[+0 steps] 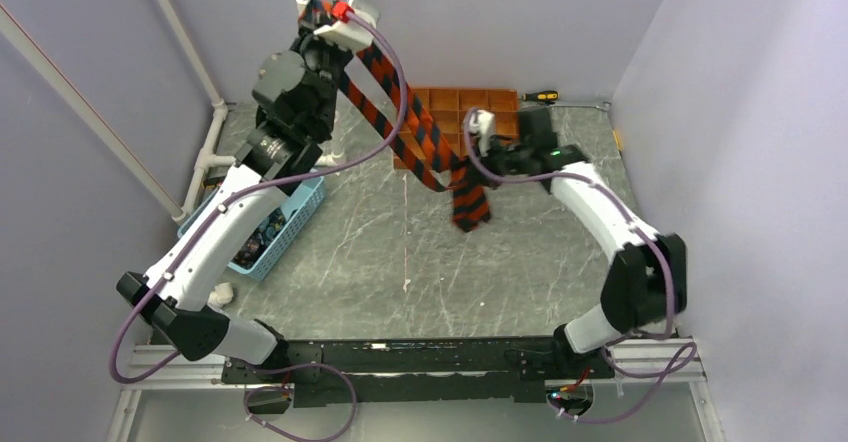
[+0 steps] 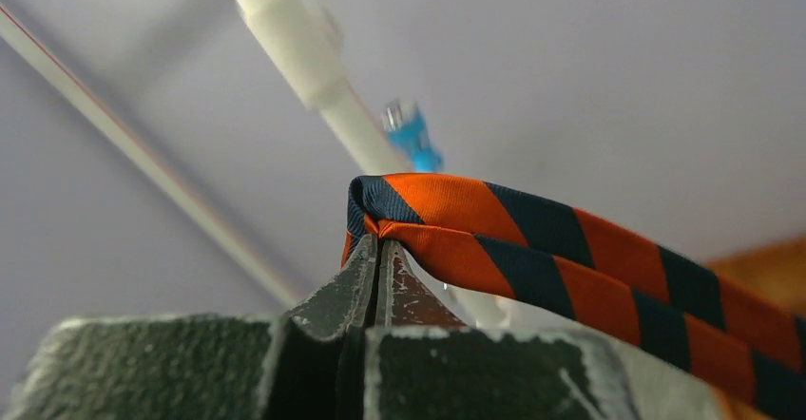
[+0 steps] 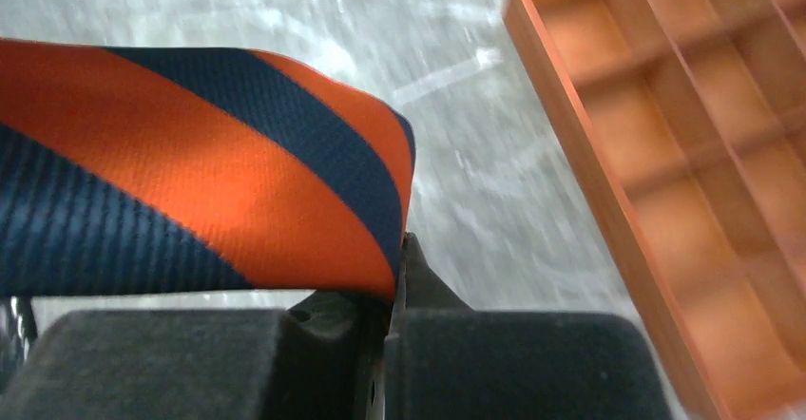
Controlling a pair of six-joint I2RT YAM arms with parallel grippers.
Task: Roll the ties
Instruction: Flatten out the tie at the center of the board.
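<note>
An orange-and-black striped tie (image 1: 400,112) hangs doubled over in the air, sloping from upper left down to the right. My left gripper (image 1: 322,14) is raised high at the back and shut on the tie's fold (image 2: 380,213), with both layers trailing off to the right. My right gripper (image 1: 470,162) is shut on the tie (image 3: 238,173) lower down, just in front of the tray. The tie's wide end (image 1: 470,207) dangles below the right gripper, close to the table.
An orange-brown gridded tray (image 1: 500,100) lies at the back centre (image 3: 665,154). A blue basket (image 1: 290,224) with small items sits at the left. A screwdriver (image 1: 540,95) rests beside the tray. White pipes (image 1: 215,92) run up the left wall.
</note>
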